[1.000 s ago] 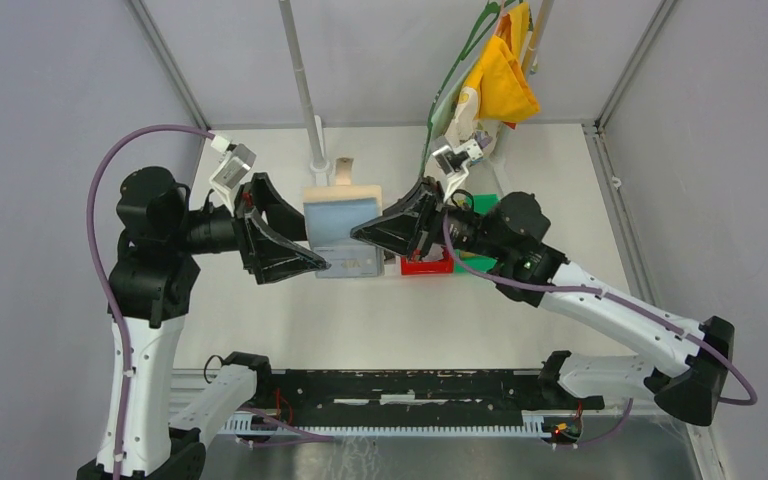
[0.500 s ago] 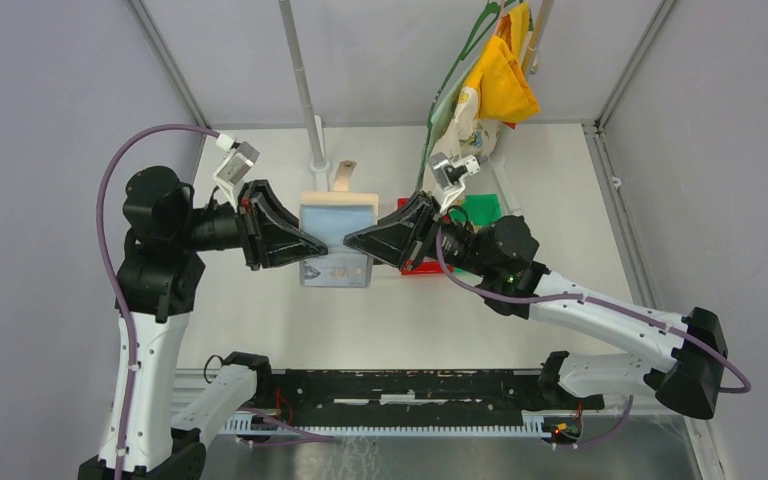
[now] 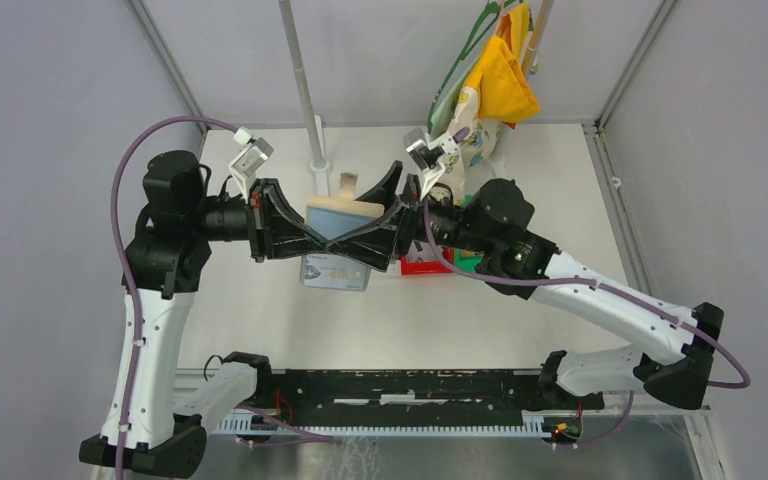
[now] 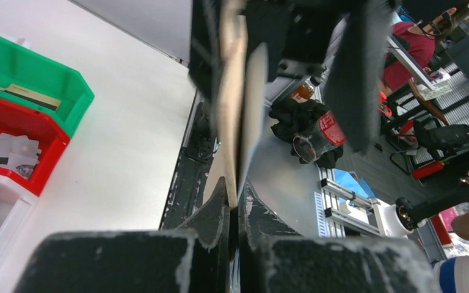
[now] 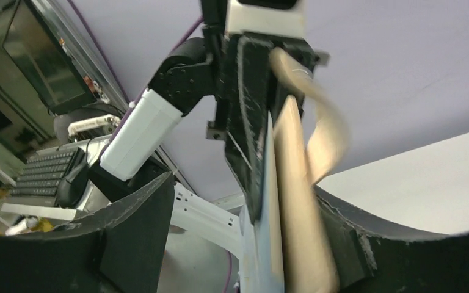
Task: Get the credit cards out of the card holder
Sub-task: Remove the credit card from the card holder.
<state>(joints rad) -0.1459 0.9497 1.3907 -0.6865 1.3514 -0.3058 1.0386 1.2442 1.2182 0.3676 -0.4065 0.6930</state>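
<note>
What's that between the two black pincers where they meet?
The card holder: left pincer shut on its edge, right pincer open around it. Top and wrist views show it.

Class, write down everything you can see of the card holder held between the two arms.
The card holder is a tan, leather-like folding wallet with a pale blue-grey panel and a small tan strap tab at its far end. It appears lifted off the table, its two leaves slightly parted. The left hand is shut on one edge; the right hand has its jaws open either side of it.
</note>
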